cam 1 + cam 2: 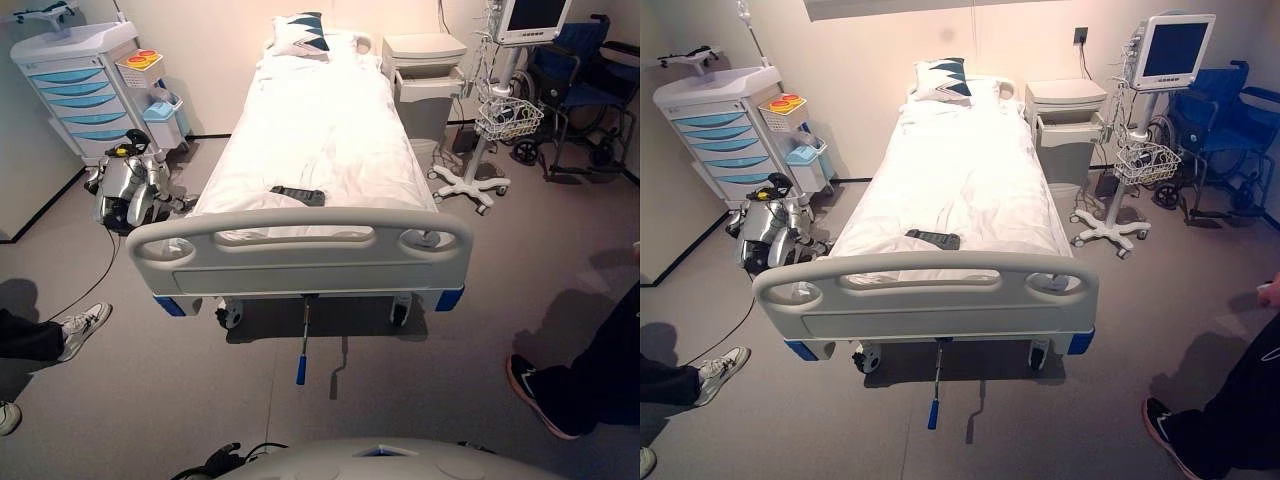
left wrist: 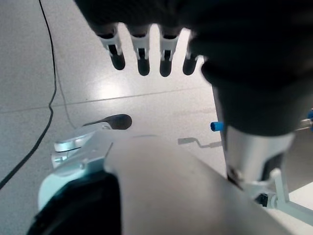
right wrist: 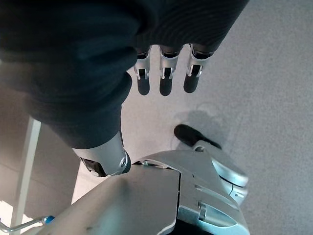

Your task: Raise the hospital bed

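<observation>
The hospital bed (image 1: 320,140) stands straight ahead with white sheets, a patterned pillow (image 1: 300,35) at its head and a grey footboard (image 1: 300,255) facing me. A thin crank (image 1: 302,368) with a blue grip sticks out along the floor from under the footboard toward me. A dark remote (image 1: 298,195) lies on the sheet near the foot. My left hand (image 2: 142,54) hangs over the floor, fingers straight, holding nothing; the crank's blue tip (image 2: 215,126) shows past it. My right hand (image 3: 165,78) also hangs open above bare floor.
A cart with blue drawers (image 1: 75,85) and a small silver machine (image 1: 130,190) stand left of the bed. A bedside cabinet (image 1: 425,75), monitor stand (image 1: 490,130) and wheelchair (image 1: 585,90) are on the right. People's shoes show at left (image 1: 80,328) and right (image 1: 540,395).
</observation>
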Robot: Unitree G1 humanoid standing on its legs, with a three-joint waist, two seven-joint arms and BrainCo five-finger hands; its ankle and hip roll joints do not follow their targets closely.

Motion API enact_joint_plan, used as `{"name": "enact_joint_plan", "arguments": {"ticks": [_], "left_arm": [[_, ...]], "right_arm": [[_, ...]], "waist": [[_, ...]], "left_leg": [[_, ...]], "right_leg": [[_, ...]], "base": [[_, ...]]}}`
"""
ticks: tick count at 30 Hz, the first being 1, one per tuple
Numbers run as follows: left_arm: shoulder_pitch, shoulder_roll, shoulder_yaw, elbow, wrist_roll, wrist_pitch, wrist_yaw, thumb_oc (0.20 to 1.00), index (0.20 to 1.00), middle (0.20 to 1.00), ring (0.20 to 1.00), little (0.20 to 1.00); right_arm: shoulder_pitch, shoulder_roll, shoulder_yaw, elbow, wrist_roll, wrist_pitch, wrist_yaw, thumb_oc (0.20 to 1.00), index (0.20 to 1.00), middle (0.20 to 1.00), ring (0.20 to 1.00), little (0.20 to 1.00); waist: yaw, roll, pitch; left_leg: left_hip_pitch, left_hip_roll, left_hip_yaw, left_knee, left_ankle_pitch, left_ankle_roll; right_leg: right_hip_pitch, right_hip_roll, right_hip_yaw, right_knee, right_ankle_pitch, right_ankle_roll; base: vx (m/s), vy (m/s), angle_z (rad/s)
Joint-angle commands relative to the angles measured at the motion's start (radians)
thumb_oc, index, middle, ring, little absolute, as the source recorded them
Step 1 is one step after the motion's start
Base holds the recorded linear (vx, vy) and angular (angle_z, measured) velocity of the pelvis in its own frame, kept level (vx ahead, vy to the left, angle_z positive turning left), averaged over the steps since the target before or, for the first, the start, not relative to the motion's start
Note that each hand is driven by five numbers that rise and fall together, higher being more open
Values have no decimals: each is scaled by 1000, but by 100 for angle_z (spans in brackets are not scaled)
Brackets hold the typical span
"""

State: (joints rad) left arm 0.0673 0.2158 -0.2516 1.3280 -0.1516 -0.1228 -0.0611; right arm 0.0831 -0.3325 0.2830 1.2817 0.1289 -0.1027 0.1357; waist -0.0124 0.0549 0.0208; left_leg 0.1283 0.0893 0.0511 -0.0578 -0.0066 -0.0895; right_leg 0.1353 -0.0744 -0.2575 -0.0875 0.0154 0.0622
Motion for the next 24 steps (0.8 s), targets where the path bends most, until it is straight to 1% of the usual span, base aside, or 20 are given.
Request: {"name": "enact_joint_plan", "arguments": {"ticks": [1, 24], "left_arm": [[-67, 29, 58, 49, -20, -18, -5, 1000, 1000, 1000, 1000, 1000], [-71, 37, 73, 50, -36, -22, -3, 1000, 1000, 1000, 1000, 1000]], "right_arm": [[-69, 22, 25, 43, -11, -1, 2, 1000, 1000, 1000, 1000, 1000], [-77, 4, 15, 36, 0, 0, 7, 1000, 1000, 1000, 1000, 1000]], "waist": [[-13, -83, 1], [-14, -84, 22]], "left_leg": [[-33, -36, 6, 67, -6, 14], [-68, -38, 5, 81, -6, 14]], "right_leg": [[-17, -60, 42, 35, 15, 78], [-51, -61, 50, 45, 16, 78]], "base": [[0, 0, 0], [0, 0, 0]]}}
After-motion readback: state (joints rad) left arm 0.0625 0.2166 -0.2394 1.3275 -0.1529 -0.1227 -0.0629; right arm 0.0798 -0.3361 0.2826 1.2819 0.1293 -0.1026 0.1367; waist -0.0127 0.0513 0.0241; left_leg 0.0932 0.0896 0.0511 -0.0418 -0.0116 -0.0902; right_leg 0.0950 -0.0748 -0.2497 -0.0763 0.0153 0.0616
